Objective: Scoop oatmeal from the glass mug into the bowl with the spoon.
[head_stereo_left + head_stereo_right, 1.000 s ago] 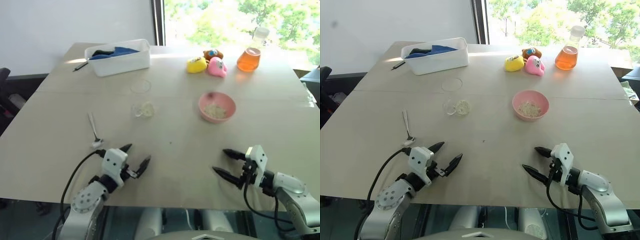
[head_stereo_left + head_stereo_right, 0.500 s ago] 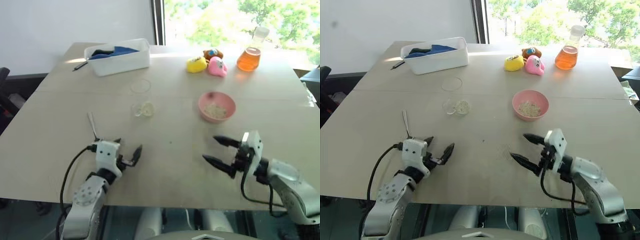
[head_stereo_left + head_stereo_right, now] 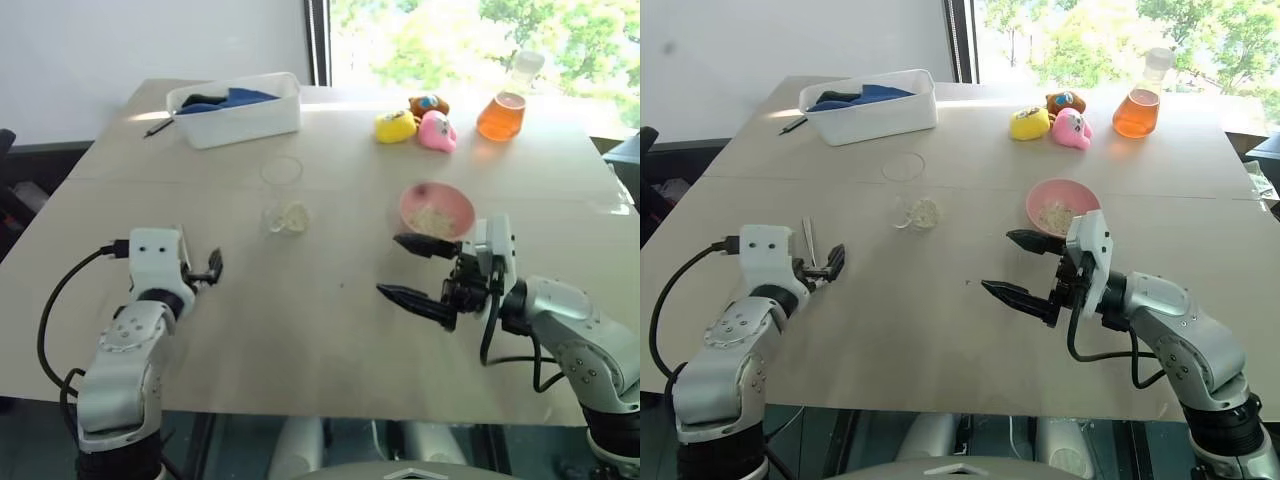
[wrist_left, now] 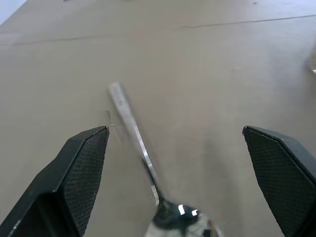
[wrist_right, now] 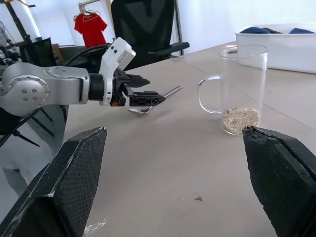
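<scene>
Left wrist view: our left gripper, fingers spread, straddles the flat spoon; closing could skid it along the counter; right gripper released.

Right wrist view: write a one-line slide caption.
Open left gripper hovers by the spoon; glass mug holds oatmeal.

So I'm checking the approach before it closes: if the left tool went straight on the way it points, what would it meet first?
Probably the spoon, lying on the table between the left tool's open fingers; depth is unclear.
</scene>
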Motion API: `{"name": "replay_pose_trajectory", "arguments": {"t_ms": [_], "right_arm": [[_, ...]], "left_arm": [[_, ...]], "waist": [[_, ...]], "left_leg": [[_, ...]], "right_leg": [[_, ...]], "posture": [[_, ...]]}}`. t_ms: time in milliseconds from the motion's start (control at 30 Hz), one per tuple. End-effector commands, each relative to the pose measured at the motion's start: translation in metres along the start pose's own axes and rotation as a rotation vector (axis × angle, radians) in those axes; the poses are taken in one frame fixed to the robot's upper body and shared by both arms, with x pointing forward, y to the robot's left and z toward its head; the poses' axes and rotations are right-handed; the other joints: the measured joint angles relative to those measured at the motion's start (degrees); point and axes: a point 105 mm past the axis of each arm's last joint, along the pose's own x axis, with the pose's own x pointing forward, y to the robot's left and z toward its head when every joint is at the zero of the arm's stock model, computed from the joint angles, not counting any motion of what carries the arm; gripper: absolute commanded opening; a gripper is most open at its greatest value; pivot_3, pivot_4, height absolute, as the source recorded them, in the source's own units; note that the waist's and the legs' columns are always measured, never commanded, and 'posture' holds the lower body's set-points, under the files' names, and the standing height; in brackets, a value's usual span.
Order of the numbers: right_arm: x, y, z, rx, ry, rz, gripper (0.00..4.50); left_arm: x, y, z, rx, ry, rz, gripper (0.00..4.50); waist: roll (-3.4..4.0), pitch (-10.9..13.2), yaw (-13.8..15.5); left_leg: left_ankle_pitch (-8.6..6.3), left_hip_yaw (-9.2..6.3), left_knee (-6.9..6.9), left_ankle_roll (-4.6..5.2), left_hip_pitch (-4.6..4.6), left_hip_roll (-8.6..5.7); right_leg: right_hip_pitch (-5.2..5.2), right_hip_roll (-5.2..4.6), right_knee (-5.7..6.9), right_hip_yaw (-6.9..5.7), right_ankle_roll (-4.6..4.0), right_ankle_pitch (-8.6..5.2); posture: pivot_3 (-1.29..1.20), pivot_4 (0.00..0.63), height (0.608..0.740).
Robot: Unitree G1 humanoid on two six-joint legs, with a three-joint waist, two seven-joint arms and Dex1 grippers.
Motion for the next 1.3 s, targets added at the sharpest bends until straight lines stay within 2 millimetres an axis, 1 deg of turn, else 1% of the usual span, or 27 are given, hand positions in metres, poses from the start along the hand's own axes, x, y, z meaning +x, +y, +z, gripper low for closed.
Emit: {"name": "replay_pose_trajectory", "arguments": {"t_ms": [33, 167, 233, 400, 467, 567, 733, 800, 900, 1033, 1100, 1200, 1300], "right_arm": [[0.003, 0.003, 0.010, -0.021, -0.032, 0.028, 4.47], [0.004, 0.005, 0.009, -0.018, -0.035, 0.025, 4.47], [0.003, 0.005, 0.008, -0.014, -0.039, 0.018, 4.47], [0.002, 0.006, 0.009, -0.011, -0.042, 0.009, 4.47], [0.001, 0.006, 0.009, -0.013, -0.041, 0.006, 4.50], [0.001, 0.006, 0.009, -0.012, -0.040, 0.004, 4.50], [0.001, 0.008, 0.008, -0.007, -0.037, 0.017, 4.50], [0.002, 0.007, 0.008, -0.006, -0.037, 0.019, 4.50], [0.001, 0.006, 0.008, -0.006, -0.034, 0.022, 4.50], [0.001, 0.006, 0.006, -0.003, -0.029, 0.027, 4.50], [0.001, 0.006, 0.004, -0.001, -0.028, 0.029, 4.50], [0.001, 0.006, 0.002, 0.003, -0.026, 0.028, 4.50], [0.000, 0.007, 0.001, 0.009, -0.025, 0.028, 4.50]], "left_arm": [[0.009, 0.004, -0.011, -0.053, 0.063, -0.034, 4.50], [0.021, 0.012, -0.023, -0.121, 0.125, -0.023, 4.50], [0.024, 0.018, -0.026, -0.112, 0.141, -0.007, 4.50], [0.030, 0.024, -0.035, -0.086, 0.219, -0.025, 4.50], [0.030, 0.024, -0.038, -0.094, 0.242, -0.033, 3.97], [0.028, 0.028, -0.041, -0.090, 0.262, -0.018, 2.94], [0.022, 0.034, -0.048, -0.101, 0.292, 0.014, 1.06], [0.018, 0.038, -0.053, -0.105, 0.300, 0.035, 0.09], [0.012, 0.042, -0.059, -0.122, 0.299, 0.070, 0.04], [0.005, 0.043, -0.059, -0.165, 0.215, 0.096, 0.04], [-0.002, 0.040, -0.063, -0.168, 0.173, 0.093, 0.04], [-0.016, 0.031, -0.055, -0.199, 0.027, 0.037, 0.04], [-0.036, 0.019, -0.058, -0.196, -0.051, -0.034, 0.04]], "waist": [[0.00, 0.00, 0.12], [-0.04, 0.01, 0.19], [-0.04, 0.01, 0.10], [-0.02, 0.00, -0.03], [-0.01, 0.00, -0.16], [-0.01, 0.00, -0.31], [0.01, -0.01, -0.60], [0.01, -0.01, -0.75], [0.03, -0.02, -0.95], [0.05, -0.03, -1.31], [0.05, -0.03, -1.51], [0.07, -0.04, -1.59], [0.06, -0.04, -1.44]], "left_leg": [[0.00, -0.01, 0.01, 0.00, 0.00, -0.01], [0.01, -0.07, 0.04, -0.01, -0.02, -0.04], [0.01, -0.06, 0.04, -0.01, -0.02, -0.05], [0.02, -0.06, 0.04, -0.04, 0.07, -0.04], [0.03, -0.04, 0.04, -0.05, 0.13, -0.04], [0.03, 0.12, 0.01, -0.05, 0.38, -0.03], [0.03, 0.24, -0.05, -0.05, 0.54, 0.01], [0.03, 0.26, -0.06, -0.05, 0.54, 0.02], [0.02, 0.30, -0.06, -0.05, 0.54, 0.01], [0.02, 0.32, -0.07, -0.05, 0.54, 0.01], [0.02, 0.32, -0.09, -0.06, 0.55, 0.01], [0.02, 0.36, -0.16, -0.06, 0.54, 0.01], [0.01, 0.33, -0.19, -0.06, 0.48, 0.00]], "right_leg": [[0.00, 0.00, 0.01, -0.02, 0.00, 0.00], [0.00, 0.00, 0.03, -0.09, 0.00, 0.00], [0.01, -0.04, 0.04, -0.08, 0.00, 0.00], [0.01, -0.06, 0.16, -0.07, 0.00, 0.00], [0.02, -0.06, 0.23, -0.04, 0.00, 0.00], [0.12, -0.06, 0.37, 0.13, -0.01, -0.01], [0.15, -0.02, 0.43, 0.30, -0.02, -0.01], [0.14, -0.02, 0.43, 0.33, -0.02, -0.01], [0.14, -0.09, 0.41, 0.37, -0.02, -0.01], [0.15, -0.16, 0.41, 0.37, -0.02, -0.01], [0.14, -0.17, 0.41, 0.37, -0.02, -0.01], [0.14, -0.24, 0.34, 0.40, -0.03, -0.01], [0.13, -0.33, 0.19, 0.34, -0.04, -0.01]], "posture": [[0.00, 0.150, 0.740], [0.00, 0.150, 0.740], [0.00, 0.150, 0.740], [0.00, 0.150, 0.740], [0.00, 0.150, 0.740], [0.00, 0.150, 0.740], [0.00, 0.150, 0.740], [0.00, 0.150, 0.740], [0.00, 0.150, 0.740], [0.00, 0.150, 0.740], [0.00, 0.150, 0.740], [0.00, 0.150, 0.740], [0.00, 0.150, 0.740]]}}
